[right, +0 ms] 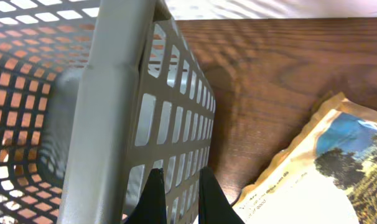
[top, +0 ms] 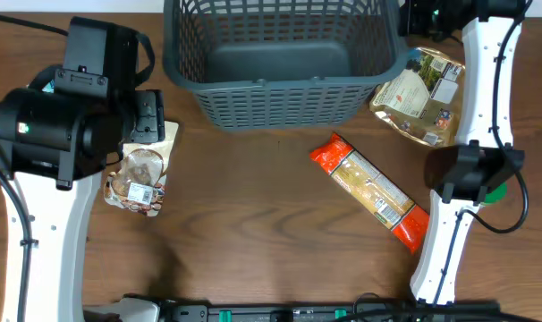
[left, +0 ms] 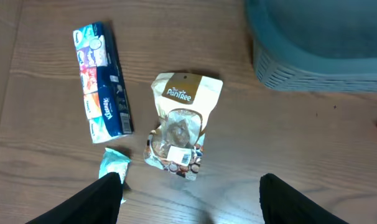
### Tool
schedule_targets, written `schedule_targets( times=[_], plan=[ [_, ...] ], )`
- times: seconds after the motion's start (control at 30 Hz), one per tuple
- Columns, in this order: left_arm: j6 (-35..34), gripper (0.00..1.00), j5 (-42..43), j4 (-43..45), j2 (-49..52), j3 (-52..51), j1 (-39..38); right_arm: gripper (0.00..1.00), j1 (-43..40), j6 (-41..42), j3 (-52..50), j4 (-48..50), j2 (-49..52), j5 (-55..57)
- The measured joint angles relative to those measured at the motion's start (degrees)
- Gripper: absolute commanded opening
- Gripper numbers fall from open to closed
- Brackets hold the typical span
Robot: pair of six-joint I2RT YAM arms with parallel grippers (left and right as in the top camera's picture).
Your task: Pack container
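The container [top: 280,85], a dark grey lattice basket, stands empty at the back middle of the table; it also shows in the left wrist view [left: 319,62] and fills the left of the right wrist view [right: 114,93]. My left gripper [top: 150,116] [left: 188,180] is open and empty above the table, just short of a beige PanTree pouch [top: 139,179] [left: 179,127]. My right gripper [top: 414,18] [right: 177,174] has its fingers nearly together, holding nothing, just outside the container's right wall.
A Kleenex tissue pack [left: 101,78] and a small teal packet [left: 114,165] lie left of the pouch. A long pasta packet with orange ends [top: 369,190] lies at centre right. A beige bag with a landscape picture [top: 423,89] [right: 325,168] lies right of the container.
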Motion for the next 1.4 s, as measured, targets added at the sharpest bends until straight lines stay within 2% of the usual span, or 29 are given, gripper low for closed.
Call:
schedule_targets(
  times=[0.47, 1.1, 1.17, 1.2, 1.23, 1.27, 1.33, 1.4],
  plan=[
    [0.0, 0.71, 0.0, -0.3, 0.0, 0.0, 0.0, 0.01, 4.5, -3.7, 0.0, -0.2, 0.0, -1.9],
    [0.0, 0.71, 0.0, -0.3, 0.0, 0.0, 0.0, 0.02, 5.3, -4.8, 0.0, -0.4, 0.0, -3.5],
    [0.0, 0.71, 0.0, -0.3, 0.0, 0.0, 0.0, 0.08, 5.4, -4.8, 0.0, -0.5, 0.0, -3.3],
    [0.0, 0.71, 0.0, -0.4, 0.0, 0.0, 0.0, 0.16, 5.4, -4.5, 0.0, -0.6, 0.0, -2.7],
    [0.0, 0.73, 0.0, -0.4, 0.0, 0.0, 0.0, 0.28, 5.4, -3.6, 0.0, -0.7, 0.0, -1.4],
    [0.0, 0.78, 0.0, -0.4, 0.0, 0.0, 0.0, 0.47, 5.4, -3.0, 0.0, -0.7, 0.0, -0.1],
    [0.0, 0.82, -0.1, -0.4, 0.0, 0.0, 0.0, 0.76, 5.4, -0.9, 0.0, -1.3, 0.0, 4.9],
    [-0.2, 0.83, -0.1, -0.4, 0.0, 0.0, 0.0, 0.96, 5.2, 1.6, 0.0, -2.3, 0.0, 9.7]
  ],
)
